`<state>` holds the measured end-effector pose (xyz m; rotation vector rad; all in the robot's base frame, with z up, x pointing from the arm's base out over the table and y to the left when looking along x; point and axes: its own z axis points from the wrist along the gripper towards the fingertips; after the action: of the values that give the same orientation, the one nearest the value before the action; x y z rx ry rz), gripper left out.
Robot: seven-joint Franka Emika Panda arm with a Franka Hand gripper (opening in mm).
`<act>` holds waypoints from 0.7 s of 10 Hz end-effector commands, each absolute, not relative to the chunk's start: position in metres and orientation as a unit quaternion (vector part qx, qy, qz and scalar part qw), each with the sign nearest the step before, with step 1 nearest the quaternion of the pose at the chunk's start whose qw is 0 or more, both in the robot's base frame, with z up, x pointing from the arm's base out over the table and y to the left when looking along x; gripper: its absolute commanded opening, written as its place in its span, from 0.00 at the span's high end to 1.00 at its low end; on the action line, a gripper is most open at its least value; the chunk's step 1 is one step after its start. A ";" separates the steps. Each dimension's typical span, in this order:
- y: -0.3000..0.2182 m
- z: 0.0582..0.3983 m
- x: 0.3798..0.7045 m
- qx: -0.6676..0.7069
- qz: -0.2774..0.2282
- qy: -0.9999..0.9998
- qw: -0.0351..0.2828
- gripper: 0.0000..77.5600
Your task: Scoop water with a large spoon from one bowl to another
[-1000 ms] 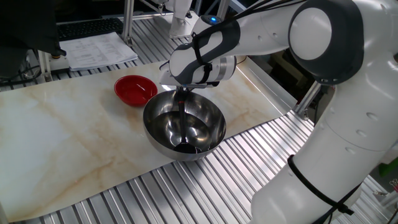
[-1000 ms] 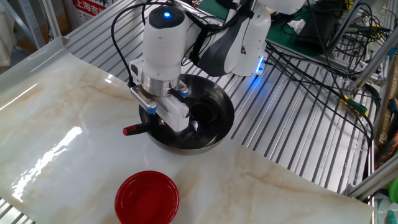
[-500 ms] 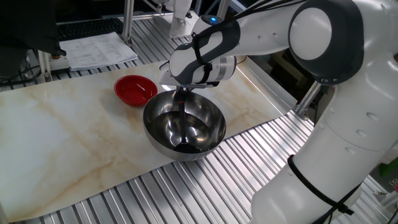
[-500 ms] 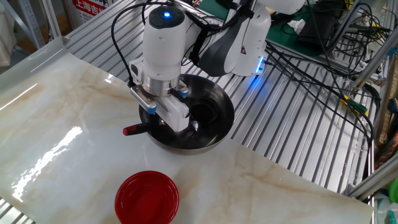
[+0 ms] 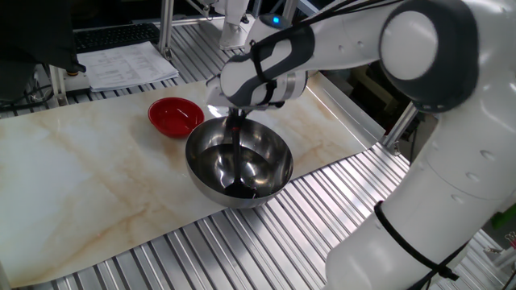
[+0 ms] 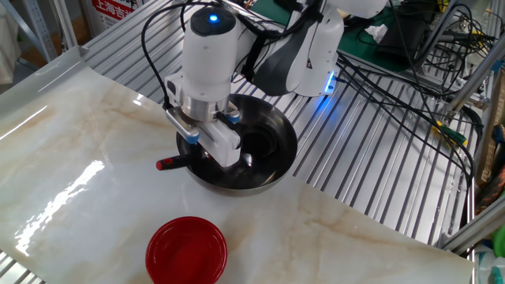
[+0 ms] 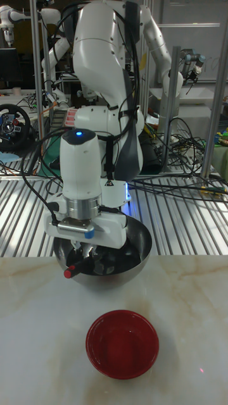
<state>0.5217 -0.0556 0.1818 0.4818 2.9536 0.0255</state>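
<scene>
The large steel bowl stands on the marble board's near-right part. My gripper hovers over its rim, shut on the thin black handle of the ladle. The ladle's scoop rests low inside the bowl, where water shows only as shine. The handle's red-marked end sticks out past the bowl's rim. The small red bowl sits apart on the board, a short way from the steel one.
The marble board lies on a ribbed metal table. Papers and a keyboard lie behind it. Cables trail over the metal slats. My arm's white body fills the right side.
My wrist has edged slightly upward over the steel bowl; the ladle is now gripped with its scoop down in the bowl. Both bowls are where they were.
</scene>
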 end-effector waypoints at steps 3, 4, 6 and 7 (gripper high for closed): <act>-0.056 0.240 0.529 0.177 -0.012 0.979 0.102 0.98; -0.056 0.240 0.530 0.177 -0.017 0.978 0.109 0.98; -0.056 0.240 0.530 0.179 -0.015 0.977 0.117 0.98; -0.056 0.241 0.532 0.183 -0.013 0.975 0.124 0.98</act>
<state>0.5264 -0.0555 0.2283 0.5200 2.9012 -0.0217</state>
